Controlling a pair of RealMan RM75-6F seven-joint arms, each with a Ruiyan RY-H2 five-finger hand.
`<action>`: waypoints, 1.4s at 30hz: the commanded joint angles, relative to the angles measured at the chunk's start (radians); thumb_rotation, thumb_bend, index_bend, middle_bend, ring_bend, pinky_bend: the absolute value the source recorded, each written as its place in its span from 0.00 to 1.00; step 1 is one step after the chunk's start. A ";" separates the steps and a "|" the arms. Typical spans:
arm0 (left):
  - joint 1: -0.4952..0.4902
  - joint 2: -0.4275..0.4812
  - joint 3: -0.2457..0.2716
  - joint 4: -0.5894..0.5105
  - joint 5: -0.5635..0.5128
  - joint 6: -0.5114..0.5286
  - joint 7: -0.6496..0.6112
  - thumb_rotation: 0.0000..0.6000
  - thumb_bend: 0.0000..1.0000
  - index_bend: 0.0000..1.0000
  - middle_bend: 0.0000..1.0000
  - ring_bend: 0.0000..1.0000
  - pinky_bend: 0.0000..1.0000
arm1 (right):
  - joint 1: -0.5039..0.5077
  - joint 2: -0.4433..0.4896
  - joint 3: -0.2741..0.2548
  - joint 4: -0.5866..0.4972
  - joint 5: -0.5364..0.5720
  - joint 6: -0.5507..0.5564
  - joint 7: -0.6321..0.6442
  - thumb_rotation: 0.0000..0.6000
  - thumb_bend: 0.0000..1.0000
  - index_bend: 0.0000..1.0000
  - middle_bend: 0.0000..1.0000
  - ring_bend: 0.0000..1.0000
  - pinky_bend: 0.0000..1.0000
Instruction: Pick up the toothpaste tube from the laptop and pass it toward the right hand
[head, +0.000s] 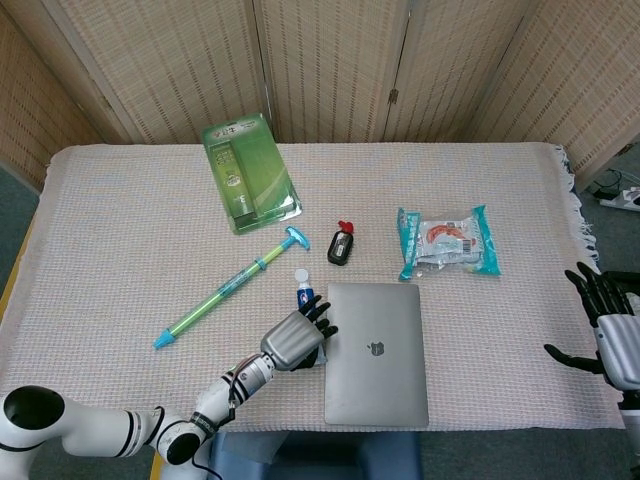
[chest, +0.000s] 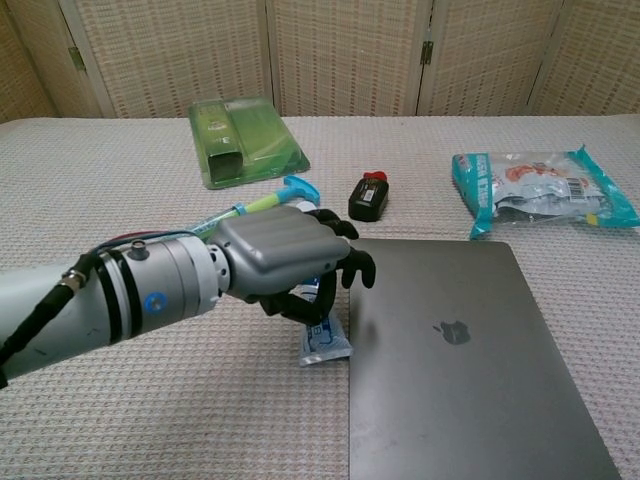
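The toothpaste tube (head: 303, 292) lies flat on the cloth just left of the grey laptop (head: 376, 350), its white cap pointing away from me. In the chest view only its crimped end (chest: 325, 342) shows under my left hand (chest: 285, 260). My left hand (head: 296, 342) sits over the tube's near half at the laptop's (chest: 470, 350) left edge, fingers curled down around it. Whether they actually grip the tube is hidden. My right hand (head: 610, 330) hangs off the table's right edge, fingers spread, holding nothing.
A green boxed item (head: 248, 172) lies at the back. A green and blue stick toy (head: 228, 286) runs diagonally left of the tube. A black and red gadget (head: 341, 243) and a teal snack bag (head: 447, 240) lie beyond the laptop.
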 joint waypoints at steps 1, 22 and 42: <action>0.002 -0.007 0.019 0.012 -0.016 0.005 0.041 0.50 1.00 0.30 0.35 0.10 0.00 | 0.001 -0.001 0.001 0.001 0.000 -0.001 0.001 1.00 0.14 0.00 0.00 0.00 0.00; 0.107 0.200 0.127 -0.087 0.024 0.052 0.031 0.38 1.00 0.38 0.46 0.19 0.00 | 0.010 -0.003 0.005 -0.011 -0.008 0.000 -0.014 1.00 0.14 0.00 0.00 0.00 0.00; 0.185 0.134 0.009 -0.008 -0.008 0.136 -0.092 0.61 0.48 0.19 0.25 0.14 0.00 | 0.001 0.000 0.005 -0.011 -0.015 0.022 -0.002 1.00 0.14 0.00 0.00 0.00 0.00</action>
